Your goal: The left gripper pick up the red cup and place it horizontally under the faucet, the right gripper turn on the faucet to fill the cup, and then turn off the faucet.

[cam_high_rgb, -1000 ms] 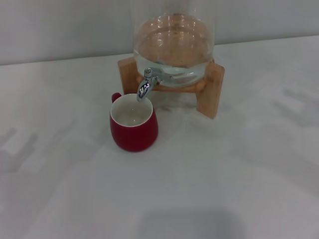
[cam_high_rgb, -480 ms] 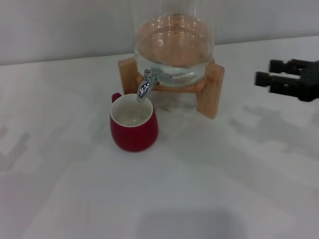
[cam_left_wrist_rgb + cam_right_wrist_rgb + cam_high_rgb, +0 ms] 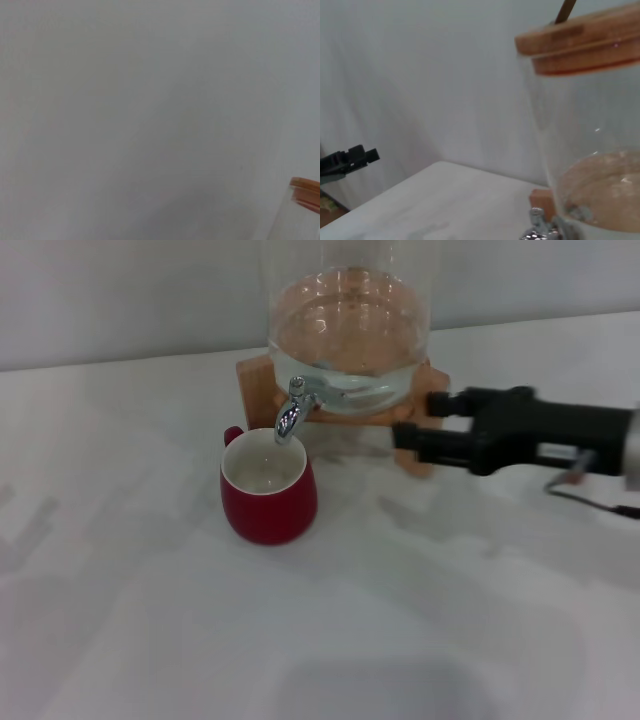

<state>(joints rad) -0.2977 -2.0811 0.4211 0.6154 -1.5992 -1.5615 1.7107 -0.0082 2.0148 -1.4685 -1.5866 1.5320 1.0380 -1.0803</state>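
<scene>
The right gripper (image 3: 420,418) reaches in from the right at about tap height, its two black fingers spread apart and holding nothing. Its tips lie in front of the right leg of the wooden stand (image 3: 255,385), still apart from the faucet (image 3: 290,415).

Nearest on the white table (image 3: 150,620), the red cup (image 3: 268,502) stands upright with its handle turned to the back. Its open mouth sits right below the spout, so the placing looks done and opening the tap seems to be the step in hand.

To do it well, the fingers should straddle only the short lever on top, clear of the cup's rim and the glass jar (image 3: 350,330) behind. A slow turn should keep the light stand from shifting.

The left gripper (image 3: 350,157) shows only far off in the right wrist view, idle.
</scene>
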